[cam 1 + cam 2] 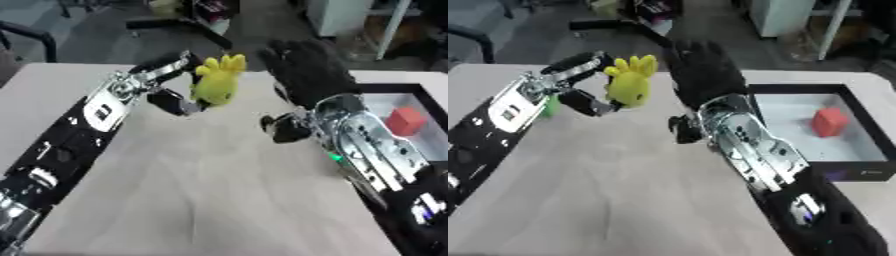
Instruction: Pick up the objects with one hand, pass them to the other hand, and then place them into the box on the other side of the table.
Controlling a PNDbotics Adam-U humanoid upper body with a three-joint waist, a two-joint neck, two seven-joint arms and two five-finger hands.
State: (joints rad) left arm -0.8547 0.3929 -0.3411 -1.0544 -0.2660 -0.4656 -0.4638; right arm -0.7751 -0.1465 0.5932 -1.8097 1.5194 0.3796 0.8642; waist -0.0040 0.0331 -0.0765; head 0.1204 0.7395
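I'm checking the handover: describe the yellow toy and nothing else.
The yellow toy looks soft and plush-like, with a rounded body and stubby points sticking up at its top. It is held upright in the air above the table, pinched by the left hand. The right hand, fingers straight, is just beside it; they are not touching.

No readable text, label, brand or number anywhere. Only small pale marks on the left arm (103, 111), too blurred to make out.
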